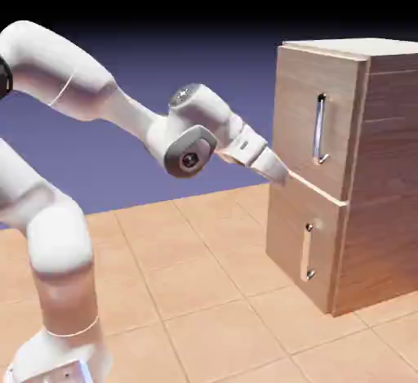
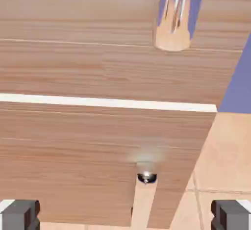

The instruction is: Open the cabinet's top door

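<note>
The light-brown wood-grain cabinet (image 1: 384, 169) stands at the right of the exterior view. Its top door (image 1: 298, 104) lies flush with the cabinet front and carries a long vertical silver handle (image 1: 320, 128). My gripper (image 1: 280, 175) points at the door fronts, close to the seam between the two doors and left of and below that handle. In the hand view the top door (image 2: 73, 52) fills the upper half, with the handle's lower end (image 2: 174, 28) at the top. The gripper (image 2: 125, 217) is open with wood, the lower door's handle and some floor tile showing between its fingertips (image 2: 19, 214).
The lower door (image 1: 286, 242) with its shorter handle (image 1: 308, 251) sits under the top one; its handle's upper end (image 2: 146, 177) shows low in the hand view. A pale seam (image 2: 98, 101) divides the doors. Tiled floor (image 1: 204, 291) stretches left of the cabinet.
</note>
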`<state>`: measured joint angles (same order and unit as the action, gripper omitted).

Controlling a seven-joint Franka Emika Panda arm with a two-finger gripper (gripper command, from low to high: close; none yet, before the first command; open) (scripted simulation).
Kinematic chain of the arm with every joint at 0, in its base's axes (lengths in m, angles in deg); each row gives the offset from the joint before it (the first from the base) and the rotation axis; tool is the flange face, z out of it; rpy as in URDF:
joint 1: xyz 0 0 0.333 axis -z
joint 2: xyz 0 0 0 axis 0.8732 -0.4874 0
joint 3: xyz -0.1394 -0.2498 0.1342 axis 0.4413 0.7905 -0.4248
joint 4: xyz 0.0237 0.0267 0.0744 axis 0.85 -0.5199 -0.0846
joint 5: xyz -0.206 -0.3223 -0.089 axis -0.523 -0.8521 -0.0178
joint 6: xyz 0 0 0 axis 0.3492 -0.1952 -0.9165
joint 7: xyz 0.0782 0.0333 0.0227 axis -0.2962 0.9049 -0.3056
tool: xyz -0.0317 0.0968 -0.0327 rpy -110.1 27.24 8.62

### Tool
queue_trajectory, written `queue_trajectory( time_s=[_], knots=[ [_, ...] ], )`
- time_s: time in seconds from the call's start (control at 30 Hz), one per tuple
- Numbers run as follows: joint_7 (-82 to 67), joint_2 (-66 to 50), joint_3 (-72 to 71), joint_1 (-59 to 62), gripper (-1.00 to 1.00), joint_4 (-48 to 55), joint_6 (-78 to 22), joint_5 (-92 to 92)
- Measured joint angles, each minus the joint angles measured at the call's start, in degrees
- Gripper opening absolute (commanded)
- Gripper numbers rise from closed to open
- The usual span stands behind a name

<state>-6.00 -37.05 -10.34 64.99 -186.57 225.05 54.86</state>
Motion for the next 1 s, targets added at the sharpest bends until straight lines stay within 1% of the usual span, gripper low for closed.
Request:
queue_trajectory(
  time_s=[1.0],
  knots=[
    [-44.36,-53.94,-55.34,53.88,0.00,7.74,-14.58,-74.77]
  ],
)
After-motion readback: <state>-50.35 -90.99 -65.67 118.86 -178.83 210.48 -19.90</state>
